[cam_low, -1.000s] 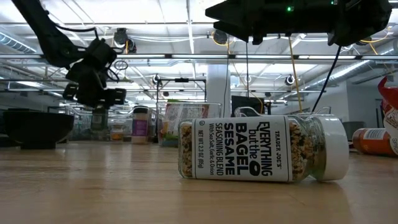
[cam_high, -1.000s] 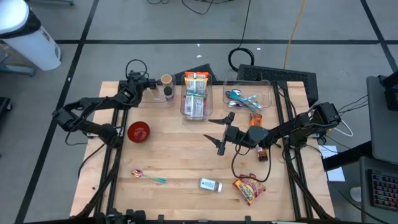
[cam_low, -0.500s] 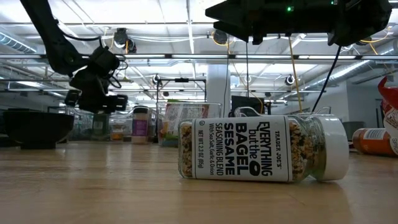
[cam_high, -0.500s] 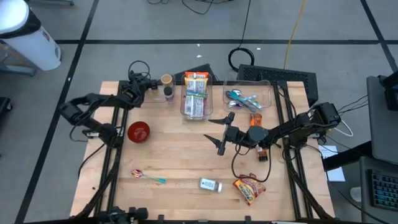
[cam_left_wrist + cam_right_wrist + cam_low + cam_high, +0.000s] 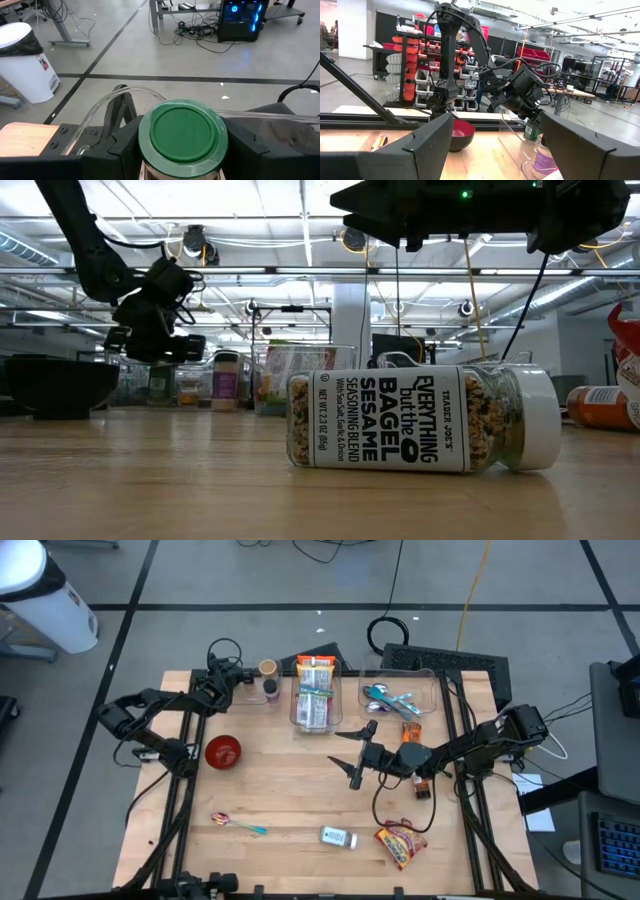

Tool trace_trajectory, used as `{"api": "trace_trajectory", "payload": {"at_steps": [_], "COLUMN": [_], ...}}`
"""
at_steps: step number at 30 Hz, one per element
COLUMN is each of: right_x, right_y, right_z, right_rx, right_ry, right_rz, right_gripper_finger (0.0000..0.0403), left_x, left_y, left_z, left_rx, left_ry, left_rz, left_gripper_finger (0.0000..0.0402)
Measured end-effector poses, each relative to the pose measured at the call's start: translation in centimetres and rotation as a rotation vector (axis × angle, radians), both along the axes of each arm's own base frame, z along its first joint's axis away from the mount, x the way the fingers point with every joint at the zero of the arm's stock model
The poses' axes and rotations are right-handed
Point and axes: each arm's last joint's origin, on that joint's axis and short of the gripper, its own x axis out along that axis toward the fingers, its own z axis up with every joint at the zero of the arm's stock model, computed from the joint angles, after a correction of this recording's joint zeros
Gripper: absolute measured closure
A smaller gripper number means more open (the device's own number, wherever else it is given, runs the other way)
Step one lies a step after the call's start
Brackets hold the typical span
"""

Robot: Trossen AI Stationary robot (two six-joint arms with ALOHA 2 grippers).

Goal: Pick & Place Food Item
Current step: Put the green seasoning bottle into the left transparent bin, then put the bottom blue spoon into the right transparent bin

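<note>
I have the left claw [image 5: 228, 677] up at the far left corner of the wooden worktop [image 5: 290, 790], clamped on a green-lidded jar [image 5: 182, 134]; in the left wrist view its round, smooth green lid sits squarely between the two dark fingers, above a curved clear plastic rim. From the right wrist view that jar is down inside the clear bin [image 5: 517, 137] at that corner, beside a purple-labelled bottle [image 5: 543, 161] standing in it.

The right claw [image 5: 352, 752] hovers over the middle of the worktop, its fingers spread wide with nothing between them.

Along the far edge, the middle clear tub [image 5: 318, 692] holds flat printed packets, and the one to its right [image 5: 402, 695] holds blue and silvery utensils. A glossy red bowl [image 5: 223, 751] sits near the left arm; I cannot tell whether anything is in it.

Near the front edge, a glass seasoning jar [image 5: 425, 419] lies on its side, white cap pointing right, seeds visible through the glass and a "Everything but the Bagel Sesame" label. Just beside it is a crinkled red and yellow snack bag [image 5: 400, 843], and well to the left a small spoon [image 5: 236, 824] lies flat.
</note>
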Motion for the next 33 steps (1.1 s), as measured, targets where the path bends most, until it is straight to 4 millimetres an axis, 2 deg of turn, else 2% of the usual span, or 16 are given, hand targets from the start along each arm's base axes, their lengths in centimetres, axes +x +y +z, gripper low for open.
{"api": "trace_trajectory", "payload": {"at_steps": [2, 6, 9, 19, 28, 31, 33], "right_x": [0.0, 0.0, 0.0, 0.0, 0.0, 0.0, 0.0], "right_y": [0.0, 0.0, 0.0, 0.0, 0.0, 0.0, 0.0], "right_z": [0.0, 0.0, 0.0, 0.0, 0.0, 0.0, 0.0], "right_rx": [0.000, 0.000, 0.002, 0.001, 0.000, 0.000, -0.001], "right_ry": [0.000, 0.000, -0.001, 0.000, 0.000, 0.000, 0.000], "right_rz": [0.000, 0.000, 0.001, 0.000, 0.000, 0.000, 0.000], "right_gripper_finger": [0.0110, 0.0110, 0.0110, 0.0110, 0.0110, 0.0110, 0.0110], "left_x": [0.0, 0.1, 0.1, 0.2, 0.8, 1.2, 1.6], "left_y": [0.0, 0.1, 0.1, 0.1, -1.5, -2.6, -3.4], "left_z": [0.0, 0.2, 0.2, 0.6, 3.3, 4.1, 4.5], "left_rx": [0.000, 0.015, 0.016, 0.033, 0.100, 0.088, 0.056], "left_ry": [0.000, -0.004, -0.005, 0.024, 0.069, 0.051, 0.001], "left_rz": [0.000, -0.010, -0.010, -0.033, -0.131, -0.233, -0.368], "left_gripper_finger": [0.0192, 0.0152, 0.0139, 0.0162, 0.0163, 0.0163, 0.0163]}}
